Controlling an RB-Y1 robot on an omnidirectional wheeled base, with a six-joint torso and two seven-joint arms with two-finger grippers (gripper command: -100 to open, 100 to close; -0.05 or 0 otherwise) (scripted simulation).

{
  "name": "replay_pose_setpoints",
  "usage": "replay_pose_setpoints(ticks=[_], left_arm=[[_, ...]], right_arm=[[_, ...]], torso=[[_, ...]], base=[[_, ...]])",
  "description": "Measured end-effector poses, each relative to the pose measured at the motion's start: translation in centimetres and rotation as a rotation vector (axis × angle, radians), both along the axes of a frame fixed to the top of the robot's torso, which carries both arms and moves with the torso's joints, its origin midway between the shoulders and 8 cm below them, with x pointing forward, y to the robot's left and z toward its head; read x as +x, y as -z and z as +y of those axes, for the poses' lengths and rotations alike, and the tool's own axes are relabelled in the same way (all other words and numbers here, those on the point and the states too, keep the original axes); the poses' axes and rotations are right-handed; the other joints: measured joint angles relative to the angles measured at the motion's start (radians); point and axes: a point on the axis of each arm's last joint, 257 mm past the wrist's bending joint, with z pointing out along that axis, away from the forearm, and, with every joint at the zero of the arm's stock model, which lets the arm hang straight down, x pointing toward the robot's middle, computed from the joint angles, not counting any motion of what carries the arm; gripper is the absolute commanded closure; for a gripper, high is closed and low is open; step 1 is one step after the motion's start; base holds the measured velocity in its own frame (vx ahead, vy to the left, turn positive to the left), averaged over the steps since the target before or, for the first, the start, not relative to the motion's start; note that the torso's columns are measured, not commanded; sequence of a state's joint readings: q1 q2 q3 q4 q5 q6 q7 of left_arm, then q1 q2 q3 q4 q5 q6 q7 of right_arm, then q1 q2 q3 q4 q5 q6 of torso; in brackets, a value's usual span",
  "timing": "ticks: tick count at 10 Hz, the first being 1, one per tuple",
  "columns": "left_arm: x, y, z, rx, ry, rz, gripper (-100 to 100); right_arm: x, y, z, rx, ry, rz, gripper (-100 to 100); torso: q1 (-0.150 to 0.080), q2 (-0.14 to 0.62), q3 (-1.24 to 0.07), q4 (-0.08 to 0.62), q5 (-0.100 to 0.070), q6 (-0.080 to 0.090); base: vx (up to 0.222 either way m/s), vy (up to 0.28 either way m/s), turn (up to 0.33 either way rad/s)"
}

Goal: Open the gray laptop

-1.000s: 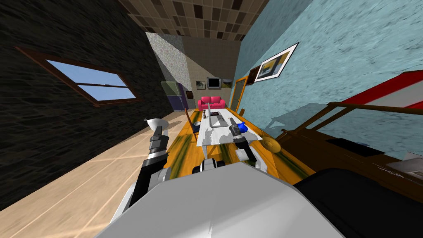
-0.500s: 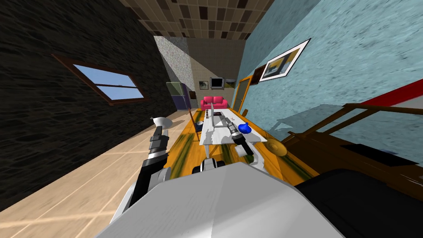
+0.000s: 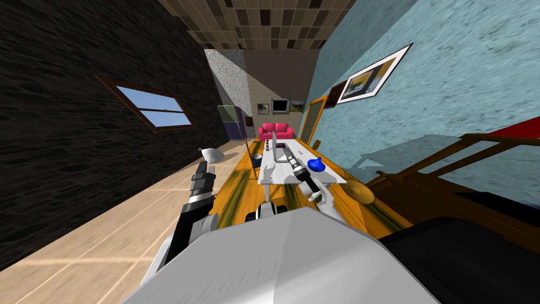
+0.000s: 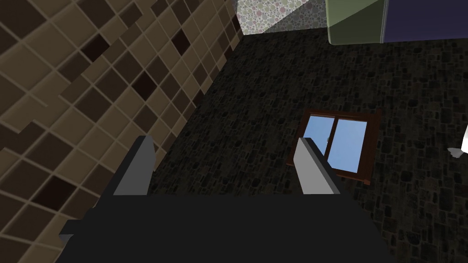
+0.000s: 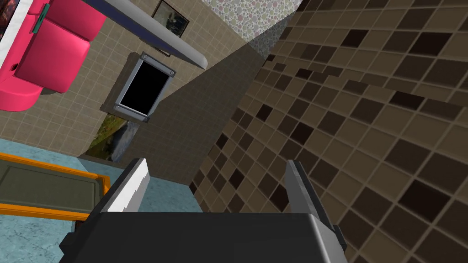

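The grey laptop (image 3: 275, 146) stands on the white table (image 3: 279, 176) ahead of me, its lid raised upright beside the dark keyboard. My right gripper (image 3: 288, 154) reaches over the table, close beside the laptop's base. In the right wrist view the gripper (image 5: 215, 166) is open with nothing between its fingers, and a grey bar (image 5: 151, 29), apparently the lid's edge, crosses beyond them. My left gripper (image 3: 203, 168) is held up off the table's left side; its wrist view shows the gripper (image 4: 224, 144) open and empty.
A blue vase (image 3: 315, 164) sits on the table right of my right arm. A round golden object (image 3: 360, 191) lies by the table's near right corner. A chair (image 3: 253, 157) stands at the table's left side, dark wooden furniture (image 3: 448, 184) to the right, a pink sofa (image 3: 275, 130) beyond.
The whole head view has shifted, so I have turned to the left. My right arm has stretched forward over the table toward the laptop. The left arm has kept its pose.
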State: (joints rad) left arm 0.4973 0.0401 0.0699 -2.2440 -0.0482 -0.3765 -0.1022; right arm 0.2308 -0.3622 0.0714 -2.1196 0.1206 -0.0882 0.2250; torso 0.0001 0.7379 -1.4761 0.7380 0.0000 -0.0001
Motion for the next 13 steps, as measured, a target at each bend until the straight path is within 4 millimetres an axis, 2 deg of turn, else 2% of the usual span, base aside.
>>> replay_pose_setpoints(ticks=[6, 13], left_arm=[[0.0, 0.0, 0.0, 0.0, 0.0, 0.0, 0], [0.0, 0.0, 0.0, 0.0, 0.0, 0.0, 0]], right_arm=[[3.3, 1.2, 0.0, -0.224, 0.065, 0.059, -100], [6.8, 3.1, -2.1, -0.504, 0.158, 0.136, -100]], torso=[[0.001, 0.0, 0.0, 0.0, 0.0, 0.0], [0.0, 0.0, 0.0, 0.0, 0.0, 0.0]], base=[[0.0, 0.045, 0.082], [0.01, 0.051, 0.05]])
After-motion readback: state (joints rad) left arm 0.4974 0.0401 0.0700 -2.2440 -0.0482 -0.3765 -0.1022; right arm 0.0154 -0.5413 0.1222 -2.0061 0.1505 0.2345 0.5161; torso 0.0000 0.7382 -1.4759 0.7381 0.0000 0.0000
